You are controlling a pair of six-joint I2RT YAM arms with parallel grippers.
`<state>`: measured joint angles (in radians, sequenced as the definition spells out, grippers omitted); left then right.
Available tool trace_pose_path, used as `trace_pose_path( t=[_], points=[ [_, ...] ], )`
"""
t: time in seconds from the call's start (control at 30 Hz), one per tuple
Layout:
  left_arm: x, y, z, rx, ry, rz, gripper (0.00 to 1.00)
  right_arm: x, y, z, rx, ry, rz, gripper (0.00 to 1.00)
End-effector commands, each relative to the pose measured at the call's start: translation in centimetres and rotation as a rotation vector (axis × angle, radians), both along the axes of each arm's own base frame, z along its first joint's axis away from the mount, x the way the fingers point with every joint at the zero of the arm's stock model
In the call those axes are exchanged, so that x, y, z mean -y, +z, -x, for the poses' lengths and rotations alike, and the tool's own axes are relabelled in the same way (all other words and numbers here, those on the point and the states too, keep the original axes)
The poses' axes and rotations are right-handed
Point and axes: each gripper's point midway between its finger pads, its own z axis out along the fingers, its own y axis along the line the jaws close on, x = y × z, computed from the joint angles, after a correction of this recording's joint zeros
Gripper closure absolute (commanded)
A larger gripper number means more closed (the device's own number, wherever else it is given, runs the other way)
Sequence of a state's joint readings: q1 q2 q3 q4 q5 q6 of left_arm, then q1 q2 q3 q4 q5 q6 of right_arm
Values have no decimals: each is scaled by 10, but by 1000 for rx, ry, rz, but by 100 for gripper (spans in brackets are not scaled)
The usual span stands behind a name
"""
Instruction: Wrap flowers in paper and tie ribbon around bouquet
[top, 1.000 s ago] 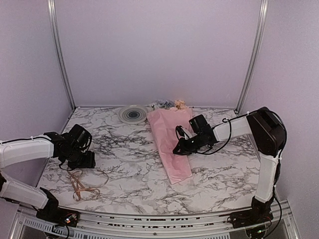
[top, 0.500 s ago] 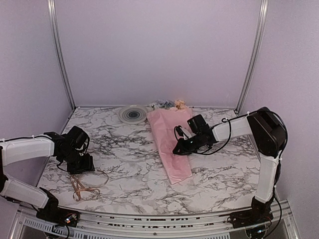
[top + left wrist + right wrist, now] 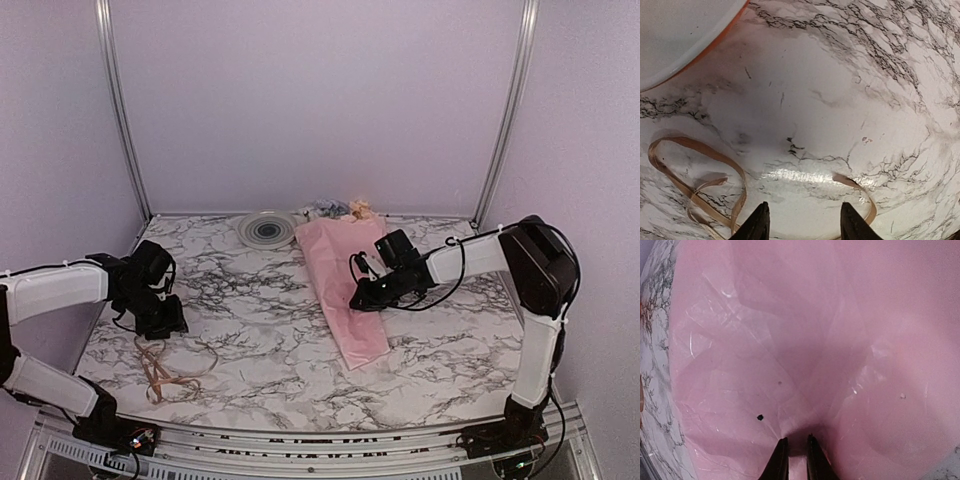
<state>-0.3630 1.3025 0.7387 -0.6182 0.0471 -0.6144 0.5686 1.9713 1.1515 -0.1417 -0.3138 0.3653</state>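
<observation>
The bouquet (image 3: 345, 290) lies as a pink paper cone on the marble table, with blooms (image 3: 340, 210) showing at its far, wide end. My right gripper (image 3: 360, 298) rests on the cone's right side. In the right wrist view the paper (image 3: 790, 340) fills the frame and puckers toward the right gripper (image 3: 795, 440), whose jaws are shut on a fold. The tan ribbon (image 3: 165, 370) lies curled at the front left. My left gripper (image 3: 160, 318) hovers just behind it, open. In the left wrist view the left gripper (image 3: 802, 225) has bare table between its fingers, with ribbon (image 3: 695, 175) strands just outside each.
A round grey-white disc (image 3: 266, 229) sits at the back of the table, left of the blooms. A white round thing with an orange-red rim (image 3: 670, 35) fills the top-left corner of the left wrist view. Metal posts and lilac walls enclose the table.
My left gripper has stayed about where it was, and its jaws have narrowed. The right arm and the bouquet have not moved.
</observation>
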Motion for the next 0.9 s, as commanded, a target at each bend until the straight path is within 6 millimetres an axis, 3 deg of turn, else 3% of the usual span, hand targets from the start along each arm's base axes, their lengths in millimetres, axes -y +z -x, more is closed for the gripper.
trace_pose_path(
  t=[0.0,0.1,0.23,0.3,0.43,0.6,0.67,0.77,0.87],
  points=[
    [29,11,-2,32,-54,48,53,34,-28,16,-62,-64,149,86],
    [40,-3,1,8,-51,47,57,34,-32,17,-72,-65,153,86],
    [91,4,8,57,-261,45,55,35,-34,18,-79,-66,158,86],
    [102,-3,14,45,-344,14,51,35,-34,18,-78,-67,159,86],
    [91,-37,27,-87,-369,-80,49,34,-33,18,-78,-65,157,86],
    [85,-47,32,-131,-379,-153,50,32,-28,16,-71,-64,148,86],
    [85,-48,35,-142,-376,-147,60,32,-28,15,-68,-63,151,86],
    [89,-47,37,-142,-400,-134,96,33,-30,15,-72,-64,161,86],
    [93,-34,19,-61,-438,-161,100,34,-33,16,-78,-60,166,86]
  ],
)
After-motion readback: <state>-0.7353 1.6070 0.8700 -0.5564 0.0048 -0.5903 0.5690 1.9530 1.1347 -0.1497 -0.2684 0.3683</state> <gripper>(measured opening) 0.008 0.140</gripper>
